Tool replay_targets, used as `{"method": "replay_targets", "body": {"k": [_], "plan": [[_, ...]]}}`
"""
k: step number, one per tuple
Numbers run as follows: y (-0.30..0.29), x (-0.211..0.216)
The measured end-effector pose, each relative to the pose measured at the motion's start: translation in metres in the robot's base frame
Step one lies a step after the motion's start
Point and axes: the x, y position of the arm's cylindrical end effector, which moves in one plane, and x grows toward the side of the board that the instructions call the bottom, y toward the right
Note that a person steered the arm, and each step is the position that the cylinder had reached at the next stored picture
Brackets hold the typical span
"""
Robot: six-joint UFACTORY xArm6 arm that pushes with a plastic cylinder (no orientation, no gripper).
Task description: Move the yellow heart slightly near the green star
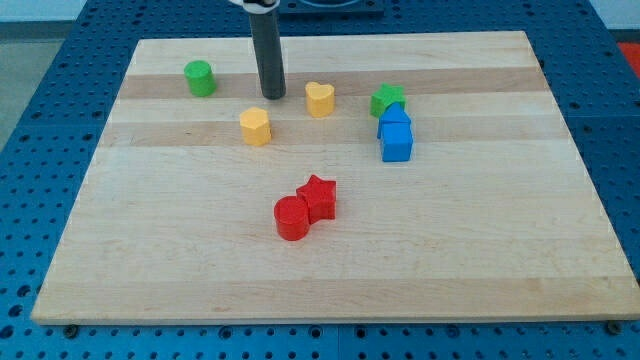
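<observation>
Tip (273, 96) of smooth dark rod on pale wood board (480, 250), just left of yellow heart (320, 99); no jaws.

heart (320, 99) left of star (388, 99)

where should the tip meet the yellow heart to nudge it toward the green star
Nothing here can grip; it is a push. Meet the yellow heart on its face toward the view's left, since the green star lies to its right at about the same height. My tip already stands just left of the heart, with open board between. A short, centred push should keep it from turning.
</observation>
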Motion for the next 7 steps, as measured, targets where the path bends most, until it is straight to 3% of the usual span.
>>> {"method": "replay_targets", "body": {"k": [3,7], "plan": [[0.041,0.011],[0.057,-0.020]]}}
